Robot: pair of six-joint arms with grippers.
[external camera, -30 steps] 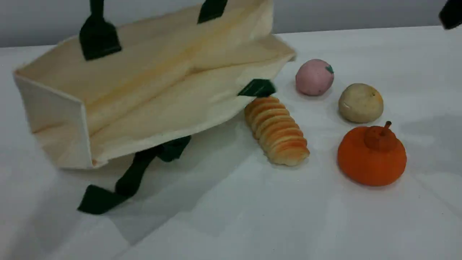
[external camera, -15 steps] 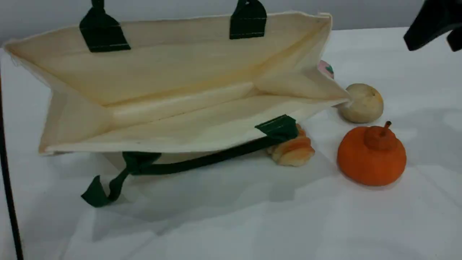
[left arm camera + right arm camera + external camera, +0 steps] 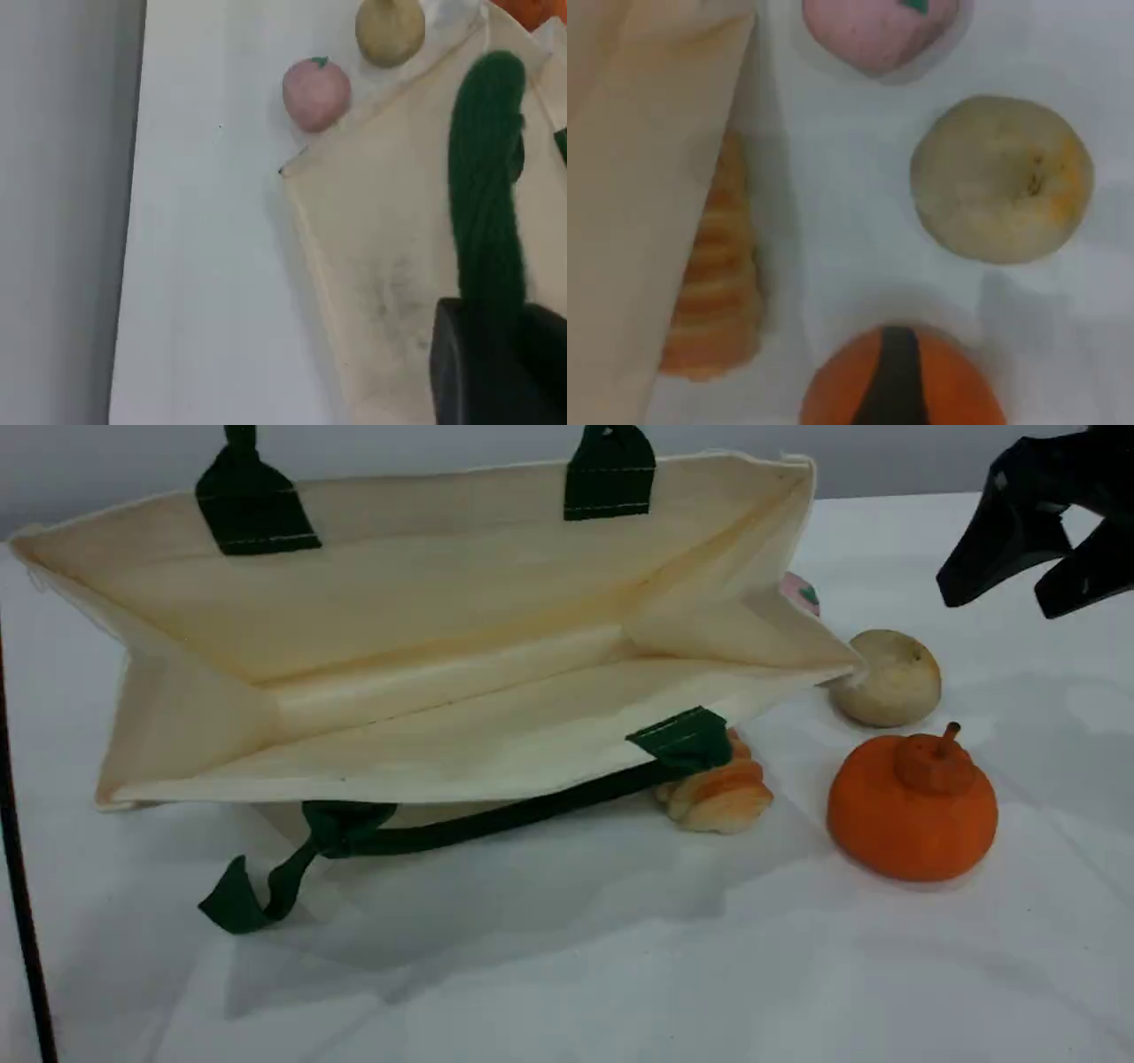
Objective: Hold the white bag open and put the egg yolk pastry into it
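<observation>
Firmly, the left fingers (image 3: 478, 372) clamp the green handle (image 3: 485, 177) of the white bag (image 3: 443, 602). Right fingers (image 3: 994, 540) hang apart above the egg yolk pastry (image 3: 890, 677), not touching.

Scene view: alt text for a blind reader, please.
A white bag is open toward the camera, its right corner reaching the egg yolk pastry. The open right tool hovers upper right; an orange pumpkin sits nearer.

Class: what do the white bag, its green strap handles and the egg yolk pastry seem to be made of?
White bag: probably matte canvas; it creases and holds folds.
Strap handles: likely woven webbing; stitching shows on the patches.
Egg yolk pastry: perhaps foam or plastic; dull, mottled skin.
</observation>
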